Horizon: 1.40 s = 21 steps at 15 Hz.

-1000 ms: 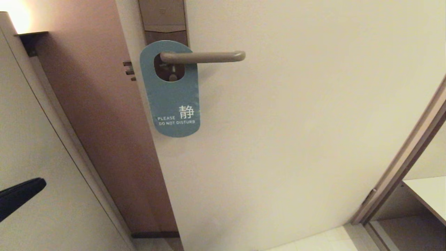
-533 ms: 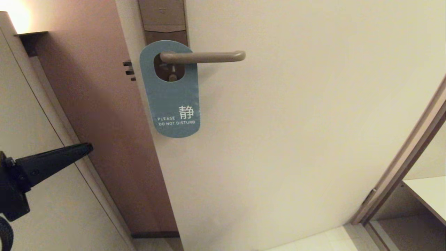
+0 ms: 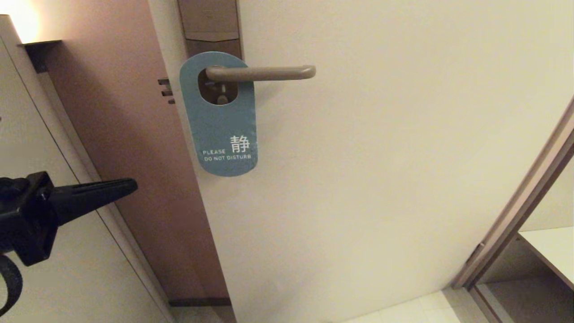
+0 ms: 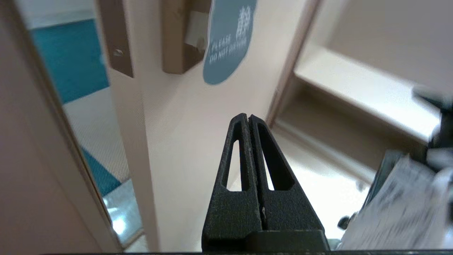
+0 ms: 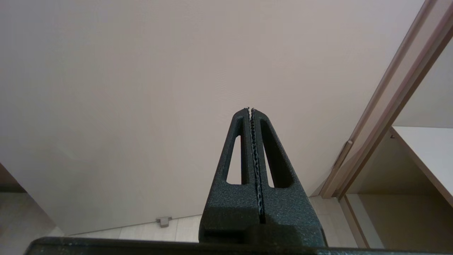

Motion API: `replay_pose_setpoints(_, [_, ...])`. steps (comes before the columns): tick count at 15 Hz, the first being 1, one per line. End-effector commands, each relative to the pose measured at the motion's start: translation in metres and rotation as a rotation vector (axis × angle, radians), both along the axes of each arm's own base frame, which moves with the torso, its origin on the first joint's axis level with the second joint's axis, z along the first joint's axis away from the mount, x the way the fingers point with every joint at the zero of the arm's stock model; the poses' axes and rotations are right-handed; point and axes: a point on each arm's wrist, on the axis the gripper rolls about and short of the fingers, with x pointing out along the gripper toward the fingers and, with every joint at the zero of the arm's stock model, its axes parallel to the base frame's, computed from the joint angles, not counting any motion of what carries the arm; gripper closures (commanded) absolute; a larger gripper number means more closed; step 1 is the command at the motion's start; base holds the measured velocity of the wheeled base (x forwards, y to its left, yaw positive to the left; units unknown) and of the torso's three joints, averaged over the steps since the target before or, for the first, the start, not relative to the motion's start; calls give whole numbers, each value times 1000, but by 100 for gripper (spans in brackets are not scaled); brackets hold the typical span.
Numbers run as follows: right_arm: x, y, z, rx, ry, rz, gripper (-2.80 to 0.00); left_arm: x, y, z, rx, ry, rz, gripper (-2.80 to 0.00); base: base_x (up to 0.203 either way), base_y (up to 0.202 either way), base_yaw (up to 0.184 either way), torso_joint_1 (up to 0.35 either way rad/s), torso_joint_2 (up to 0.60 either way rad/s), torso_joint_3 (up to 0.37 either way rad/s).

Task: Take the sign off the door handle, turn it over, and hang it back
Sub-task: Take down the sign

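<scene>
In the head view a big cream door (image 3: 381,179) fills the wall, and the teal sign (image 3: 223,130) hangs on the door handle (image 3: 262,73) near 11 o'clock, its words "PLEASE DO NOT DISTURB" facing out, while the left gripper (image 3: 130,186) pokes in from 9 o'clock, below and well apart from the sign, with its 2 fingers pressed together and holding nothing. In the left wrist view the black left gripper (image 4: 247,118) points toward the door with the sign (image 4: 226,46) at 12 o'clock, not touching it. In the right wrist view the right gripper (image 5: 250,111) faces the plain door (image 5: 141,88), its 2 fingers closed on nothing.
</scene>
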Motion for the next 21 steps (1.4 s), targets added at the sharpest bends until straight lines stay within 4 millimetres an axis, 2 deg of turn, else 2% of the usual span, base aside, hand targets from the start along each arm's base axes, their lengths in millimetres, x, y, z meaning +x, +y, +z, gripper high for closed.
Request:
replay_pose_setpoints(1, [0,0,0,0,0,0,0,17,0,-11,12,33,-34,0,0,0,0,0,0,0])
replay_pose_setpoints(4, [0,0,0,0,0,0,0,35,-10,-18,18,18,-100,0,0,0,0,0,0,0])
replay_pose_setpoints(7, [0,0,0,0,0,0,0,57,-20,-20,21,-71,-145,0,0,0,0,0,0,0])
replay_pose_setpoints(10, [0,0,0,0,-1,0,0,69,-21,-24,27,-103,-148,0,0,0,0,0,0,0])
replay_pose_setpoints(21, [0,0,0,0,0,0,0,84,-25,26,-24,-189,-162,0,0,0,0,0,0,0])
